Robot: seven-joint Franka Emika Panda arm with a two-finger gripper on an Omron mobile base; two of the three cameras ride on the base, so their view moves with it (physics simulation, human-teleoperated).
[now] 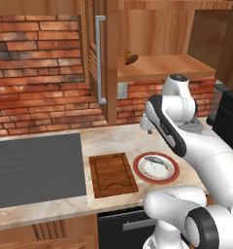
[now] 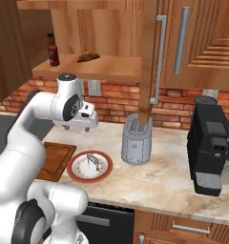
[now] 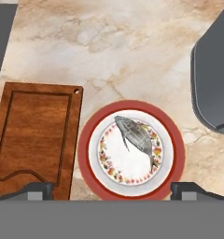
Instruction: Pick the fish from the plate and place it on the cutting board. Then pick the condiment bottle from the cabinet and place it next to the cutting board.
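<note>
Marble counter (image 3: pixel 132 46) beneath gripper (image 3: pixel 113 190) with fingers spread wide, fish (image 3: pixel 137 136) on plate (image 3: pixel 88 140) directly below, cutting board (image 3: pixel 34 135) just beside plate.

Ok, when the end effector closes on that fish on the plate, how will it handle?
The fish looks small and slender, so probably light. Its smooth silver-grey skin may be slippery, and it lies flat on the plate, so a pinch could slide it across the glossy surface. Whether it is stiff or floppy cannot be told.
</note>
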